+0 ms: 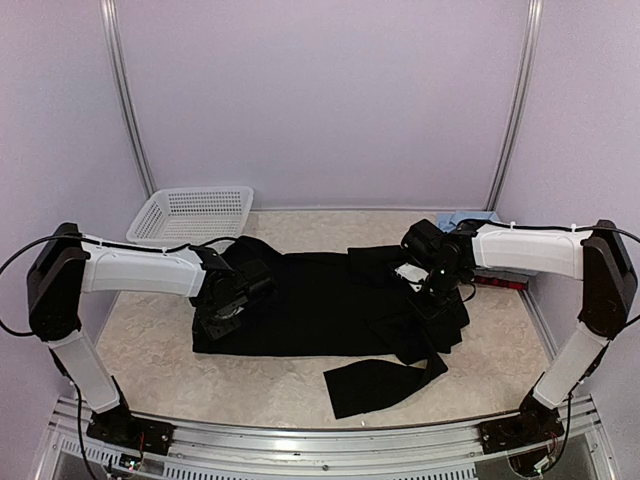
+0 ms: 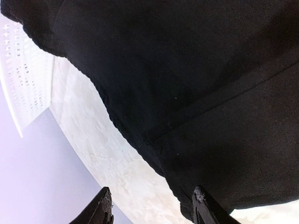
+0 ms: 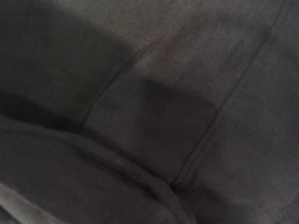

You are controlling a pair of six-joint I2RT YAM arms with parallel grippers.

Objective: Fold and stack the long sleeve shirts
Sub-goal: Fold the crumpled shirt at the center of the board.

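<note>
Top view: black shirt (image 1: 330,305) spread flat across middle of table (image 1: 150,350), one sleeve (image 1: 380,385) trailing toward near edge. Left gripper (image 1: 222,318) at shirt's left edge. Right gripper (image 1: 432,300) down on its right side. Basket (image 1: 190,212) far left. Blue shirt (image 1: 470,217) just beyond right gripper.
Left wrist: fingers (image 2: 105,210) spread, nothing between them, shirt edge on table ahead.
Right wrist: black cloth fills frame, fingers hidden. Pressed together; grip on cloth cannot tell.
</note>
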